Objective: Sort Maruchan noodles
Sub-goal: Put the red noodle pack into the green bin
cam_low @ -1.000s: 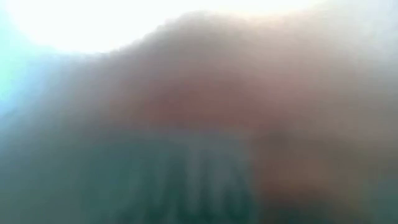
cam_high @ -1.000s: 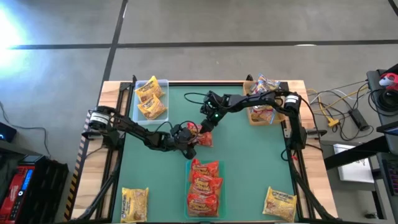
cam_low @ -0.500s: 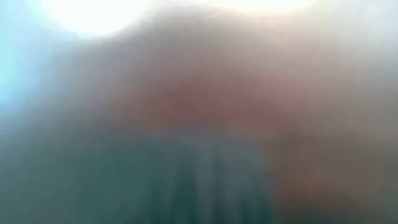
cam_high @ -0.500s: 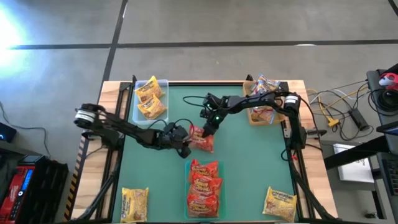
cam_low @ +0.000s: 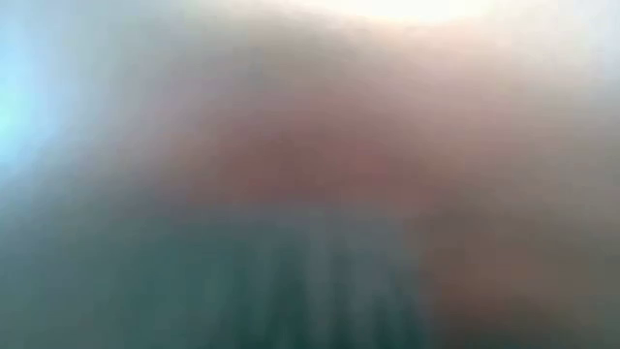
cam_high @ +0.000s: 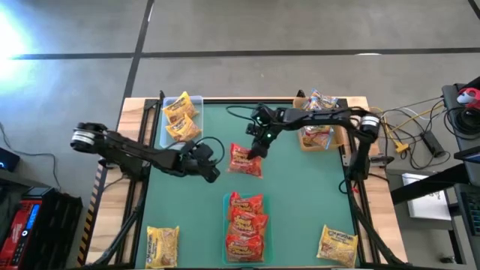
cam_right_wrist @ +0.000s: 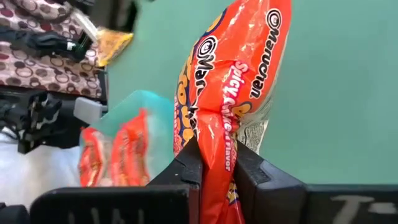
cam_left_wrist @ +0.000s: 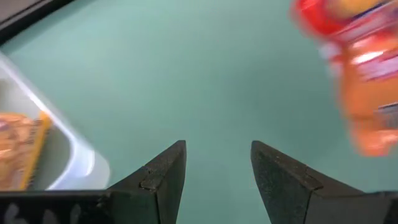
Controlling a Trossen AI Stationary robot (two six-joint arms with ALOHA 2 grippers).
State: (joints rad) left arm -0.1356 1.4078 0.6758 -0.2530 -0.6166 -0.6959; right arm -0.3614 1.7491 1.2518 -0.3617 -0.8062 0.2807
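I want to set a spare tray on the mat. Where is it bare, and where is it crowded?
Bare green mat lies between the red packets in the front centre tray and the yellow packet near the right edge, and likewise between that tray and the yellow packet on the left. The middle is crowded: the right gripper holds a red packet, with the left gripper beside it.

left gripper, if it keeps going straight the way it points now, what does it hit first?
Probably just bare green mat. The left gripper is open with nothing between its fingers; the red-orange packet sits off to one side of that line, the clear tray to the other. Depth is unclear.
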